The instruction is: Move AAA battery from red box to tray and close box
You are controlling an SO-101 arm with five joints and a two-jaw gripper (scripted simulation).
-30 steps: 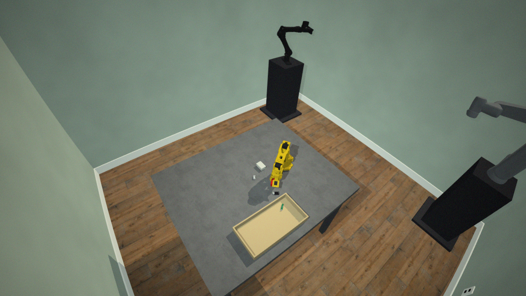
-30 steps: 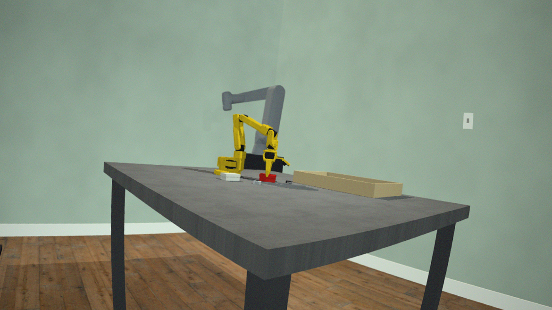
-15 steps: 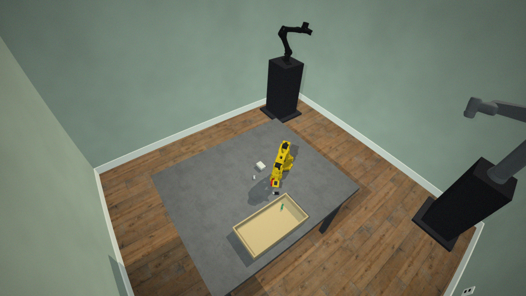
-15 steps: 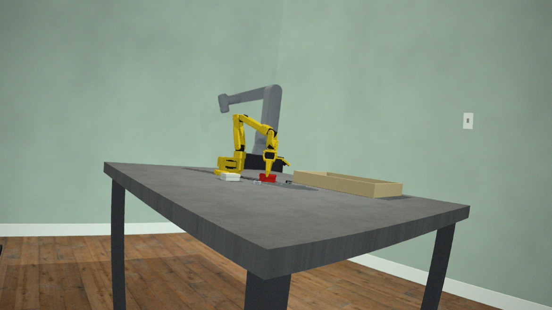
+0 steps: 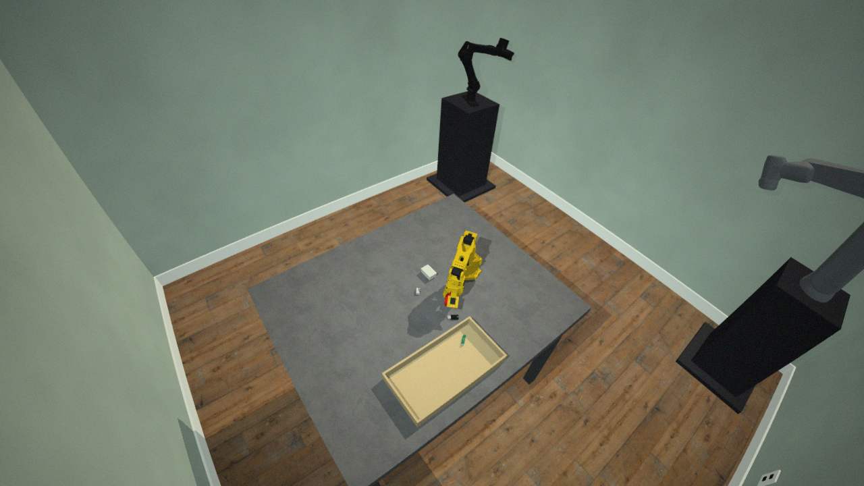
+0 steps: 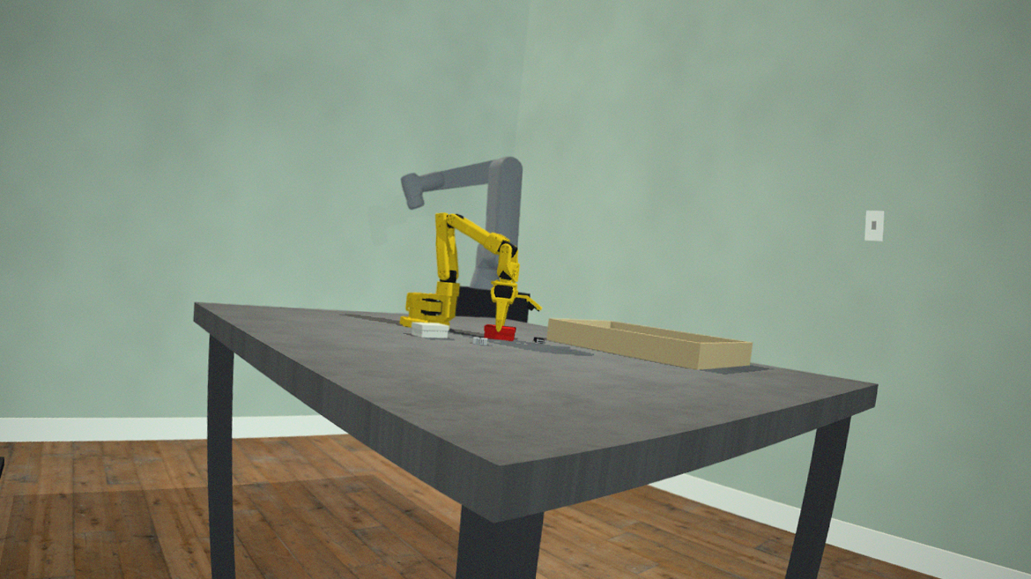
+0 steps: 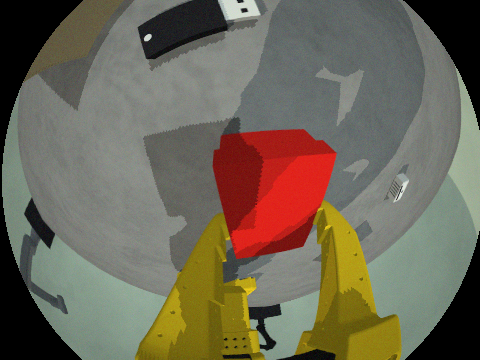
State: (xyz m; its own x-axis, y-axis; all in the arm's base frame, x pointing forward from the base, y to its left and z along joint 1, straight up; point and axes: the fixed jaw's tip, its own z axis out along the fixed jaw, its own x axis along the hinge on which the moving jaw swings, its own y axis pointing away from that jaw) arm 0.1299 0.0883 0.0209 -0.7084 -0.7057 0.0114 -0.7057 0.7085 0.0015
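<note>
The red box (image 5: 447, 300) (image 6: 507, 334) (image 7: 292, 187) stands at table level with its lid on; the lid looks level and square. Its inside is hidden. My gripper (image 6: 499, 328) (image 7: 272, 212) points down and is shut on the red box, one finger against each side near the lid. The green AAA battery (image 5: 463, 339) lies in the tan tray (image 5: 432, 377) (image 6: 626, 343) (image 7: 65, 45), near the end closest to the arm. Nothing else shows in the tray in the top view; its inside is mostly hidden in the exterior view.
A black USB stick (image 5: 454, 316) (image 6: 538, 339) (image 7: 185, 25) lies between the red box and the tray. A white box (image 5: 428, 271) (image 6: 429, 330) and a small whitish object (image 5: 417, 291) (image 6: 479, 341) (image 7: 399, 188) are on the other side.
</note>
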